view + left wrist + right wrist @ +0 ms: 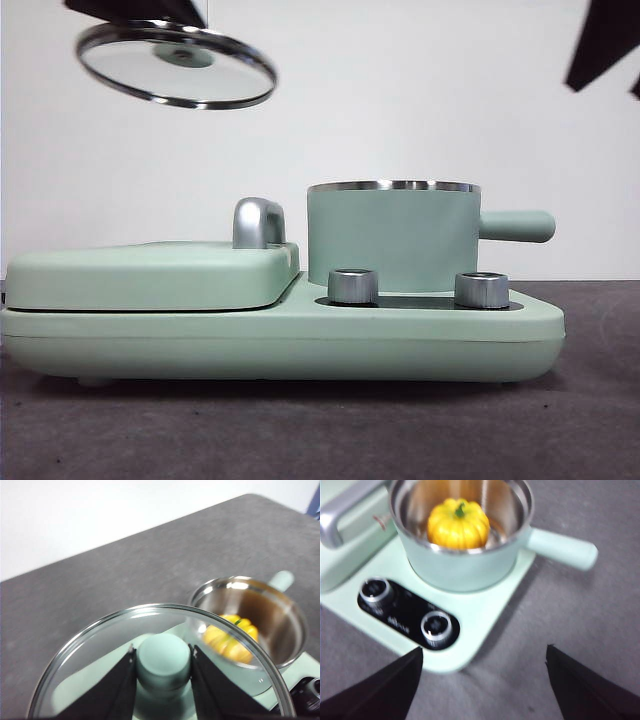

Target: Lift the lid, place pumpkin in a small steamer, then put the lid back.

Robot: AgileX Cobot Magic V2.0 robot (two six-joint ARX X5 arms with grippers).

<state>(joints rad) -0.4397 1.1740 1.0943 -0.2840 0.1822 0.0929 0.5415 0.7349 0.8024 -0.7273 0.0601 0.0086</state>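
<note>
Left gripper [162, 662] is gripping the round clear glass lid [176, 64] by its knob, holding it high and clear of the mint-green small steamer [392, 237]. The glossy yellow-orange pumpkin [458, 524] is sitting inside; right gripper [482, 672] is hanging open above, so recovering looks next.

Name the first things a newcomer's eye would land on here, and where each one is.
The lid hangs tilted in the air, up and to one side of the pot, its knob clamped in the left gripper. The pumpkin sits inside the open small steamer on the mint-green base. The right gripper hovers open above the table.
</note>
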